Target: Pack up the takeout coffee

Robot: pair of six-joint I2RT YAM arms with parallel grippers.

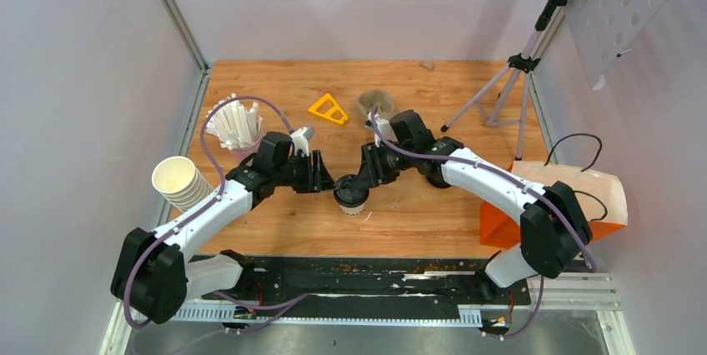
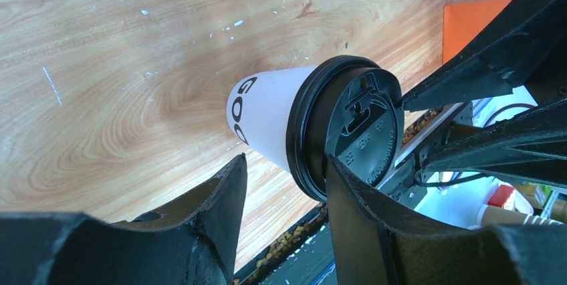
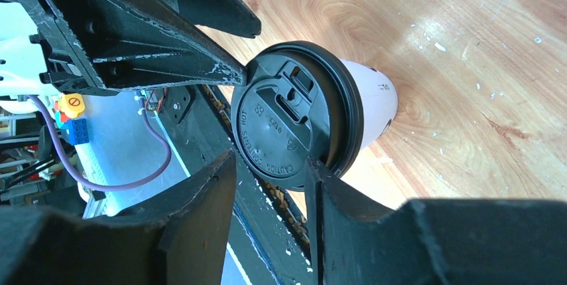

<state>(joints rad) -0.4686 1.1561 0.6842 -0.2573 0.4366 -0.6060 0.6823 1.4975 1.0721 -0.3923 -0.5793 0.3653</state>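
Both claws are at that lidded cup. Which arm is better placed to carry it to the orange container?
Probably the right. The left gripper and right gripper stand open at the lidded cup, but the orange container sits beside the right arm's base, across from the left.

Both my arms crowd the lidded cup point(image 1: 351, 197) near the middle of the table's point(image 1: 433, 213) near edge. The left gripper point(image 1: 325, 178) and right gripper point(image 1: 364, 176) stand with jaws parted and their tips almost meet over the lid, so I see no room for a sideways pass there. Bare wood lies open from the cup toward the right edge, up to the orange bag point(image 1: 498, 226) at the near right corner. The cream cup stack point(image 1: 179, 182) and the cup of white sticks point(image 1: 236, 128) block the left edge. A yellow triangle point(image 1: 328, 109), a grey-brown pulp piece point(image 1: 367, 103) and a tripod point(image 1: 500, 92) stand toward the far edge.
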